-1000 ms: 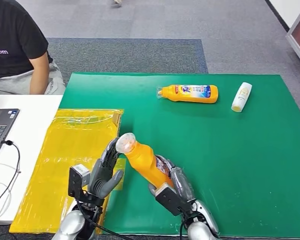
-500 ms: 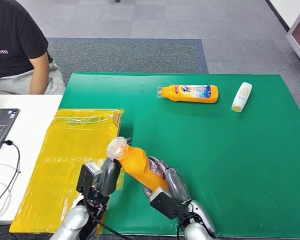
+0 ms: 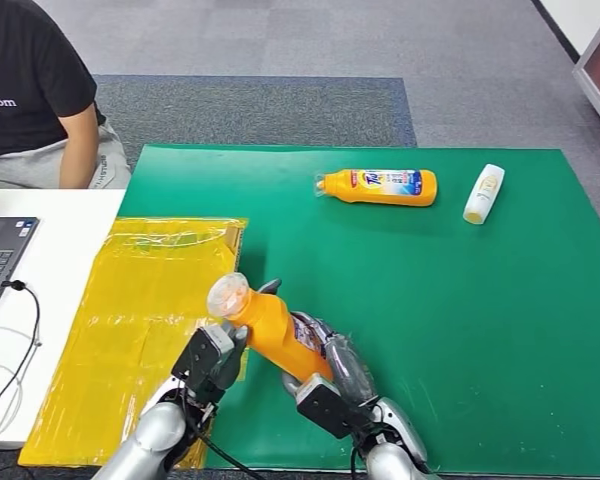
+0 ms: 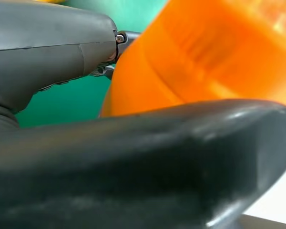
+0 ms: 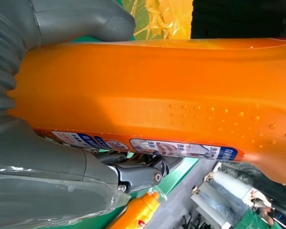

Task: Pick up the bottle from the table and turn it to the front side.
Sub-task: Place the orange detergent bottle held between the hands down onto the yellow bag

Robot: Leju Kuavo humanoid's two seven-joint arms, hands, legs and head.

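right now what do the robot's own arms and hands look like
Both arms are rounded silver metal with thin black cables at the wrists. The left hand is dark grey with a boxy black wrist block; the right hand is grey under a clear plastic cover, with a ribbed grey cuff.

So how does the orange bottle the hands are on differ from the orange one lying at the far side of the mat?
The held bottle is lifted and tilted, gripped by the right hand with the left hand at its neck; the far bottle lies flat, untouched. The far bottle's label faces up; the held bottle's sits sideways. Both are orange with clear caps.
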